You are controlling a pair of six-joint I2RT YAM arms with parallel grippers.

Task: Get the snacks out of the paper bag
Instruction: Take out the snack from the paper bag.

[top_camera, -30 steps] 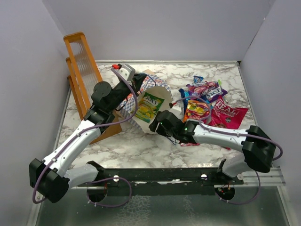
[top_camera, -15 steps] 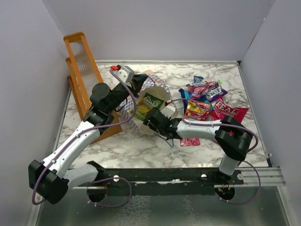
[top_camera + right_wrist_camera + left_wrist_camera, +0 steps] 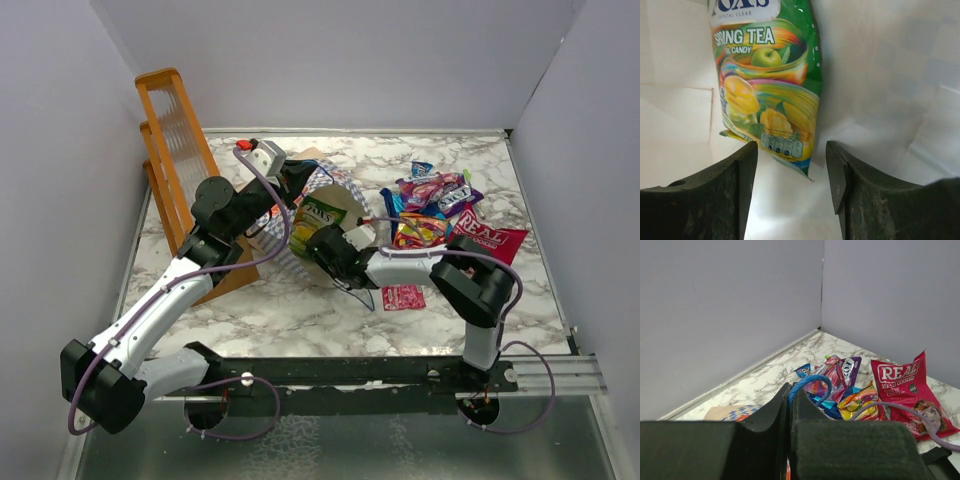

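Bag (image 3: pixel 890 75) lying on its side on the marble surface (image 3: pixel 300 310), mouth toward the right arm. Left end effector (image 3: pixel 790 390): fingers together, clamped on the blue cord handle (image 3: pixel 812 382) at the far side of the bag. Right end effector (image 3: pixel 791 147): fingers apart inside the cream interior, just short of the green-yellow candy packet (image 3: pixel 765 90), not touching it. Other snacks (image 3: pixel 430 195) piled on the surface right of the bag, REAL pouch (image 3: pixel 902 387) at their edge; a small pink packet (image 3: pixel 403 296) lies apart.
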